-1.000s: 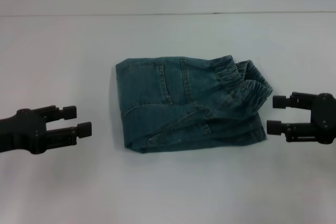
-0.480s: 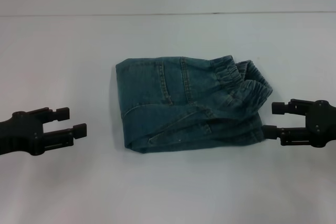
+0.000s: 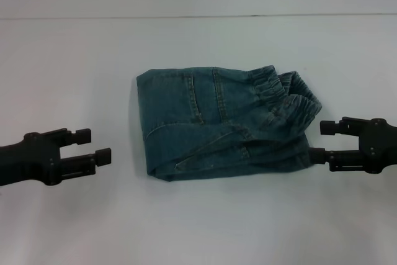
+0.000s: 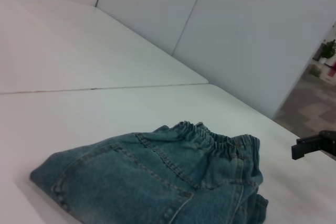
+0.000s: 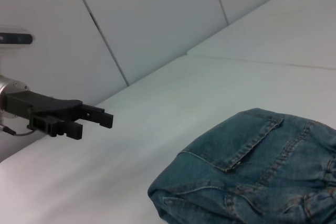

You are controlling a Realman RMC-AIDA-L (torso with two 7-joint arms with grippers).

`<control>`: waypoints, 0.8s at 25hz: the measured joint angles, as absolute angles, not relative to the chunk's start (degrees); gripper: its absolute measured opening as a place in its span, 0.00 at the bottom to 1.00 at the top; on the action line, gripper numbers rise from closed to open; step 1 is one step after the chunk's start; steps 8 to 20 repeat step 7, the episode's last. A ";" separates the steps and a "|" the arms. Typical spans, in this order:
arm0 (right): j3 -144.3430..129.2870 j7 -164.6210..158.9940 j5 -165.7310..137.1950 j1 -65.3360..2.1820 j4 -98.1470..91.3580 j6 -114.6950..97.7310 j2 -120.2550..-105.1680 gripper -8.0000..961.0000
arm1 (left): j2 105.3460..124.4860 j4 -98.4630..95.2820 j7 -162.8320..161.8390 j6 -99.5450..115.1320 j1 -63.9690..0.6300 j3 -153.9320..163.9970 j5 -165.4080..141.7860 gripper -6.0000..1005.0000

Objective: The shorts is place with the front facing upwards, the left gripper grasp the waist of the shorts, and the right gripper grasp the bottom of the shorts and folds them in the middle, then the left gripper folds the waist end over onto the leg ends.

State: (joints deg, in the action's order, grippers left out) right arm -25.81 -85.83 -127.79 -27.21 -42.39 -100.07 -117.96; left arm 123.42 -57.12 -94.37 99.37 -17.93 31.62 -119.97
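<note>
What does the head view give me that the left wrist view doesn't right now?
Only the head view shows both hands at once: the left hand open and clear of the shorts' folded edge, and the right hand open beside the waist of the shorts. Only the left wrist view shows wall panels and a floor area beyond the table. Both show the folded shorts and part of the right hand.

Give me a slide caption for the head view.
Folded denim shorts lie on the white table between the open left end effector and open right end effector.
</note>
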 joint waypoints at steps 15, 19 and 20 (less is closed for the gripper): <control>-25.96 -85.88 -127.92 -27.33 -42.44 -100.07 -117.94 0.95 | 123.67 -57.03 -94.40 99.52 -18.11 31.73 -119.60 0.78; -25.96 -85.88 -127.92 -27.33 -42.44 -100.07 -117.94 0.95 | 123.67 -57.03 -94.40 99.52 -18.11 31.73 -119.60 0.78; -25.96 -85.88 -127.92 -27.33 -42.44 -100.07 -117.94 0.95 | 123.67 -57.03 -94.40 99.52 -18.11 31.73 -119.60 0.78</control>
